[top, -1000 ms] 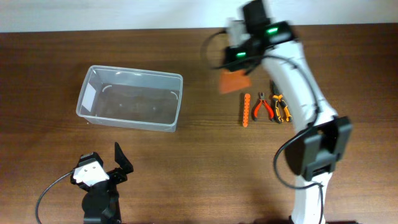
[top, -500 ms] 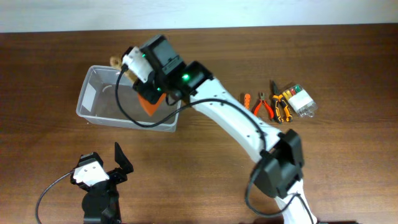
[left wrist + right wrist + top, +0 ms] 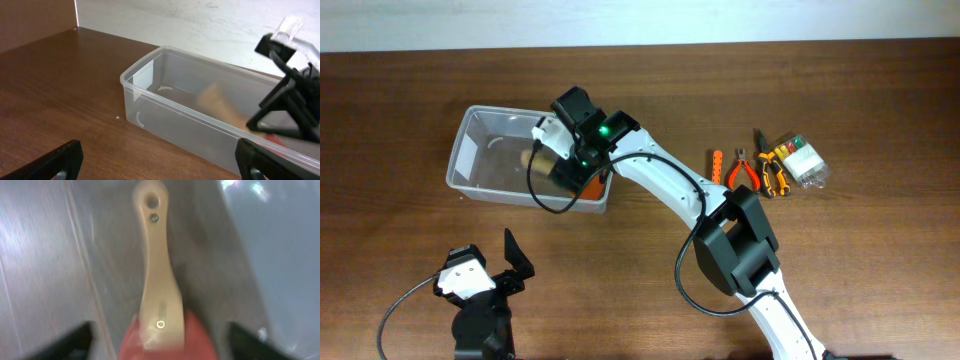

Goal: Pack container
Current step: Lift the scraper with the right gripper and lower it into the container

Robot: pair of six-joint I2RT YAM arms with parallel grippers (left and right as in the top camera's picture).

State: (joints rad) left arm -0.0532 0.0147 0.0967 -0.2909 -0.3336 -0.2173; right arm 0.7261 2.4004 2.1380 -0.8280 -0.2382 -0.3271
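Clear plastic container (image 3: pixel 505 170) near the counter's far edge held a tan-handled tool (image 3: pixel 155 280) beneath the right gripper (image 3: pixel 558 168), its fingers spread. Pliers (image 3: pixel 748 172) lay rightward, and the container's white label (image 3: pixel 460 158) was unreadable.

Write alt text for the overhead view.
The right gripper reaches into the clear container, over a tan-handled orange tool at the bin's right end. Pliers lie on the wooden table further right; the left gripper rests open at the near edge.

The right end effector (image 3: pixel 565 168) and its arm (image 3: pixel 660 180) block the right half of the container (image 3: pixel 510 113), but its left half and the table (image 3: pixel 620 270) at lower middle are open.
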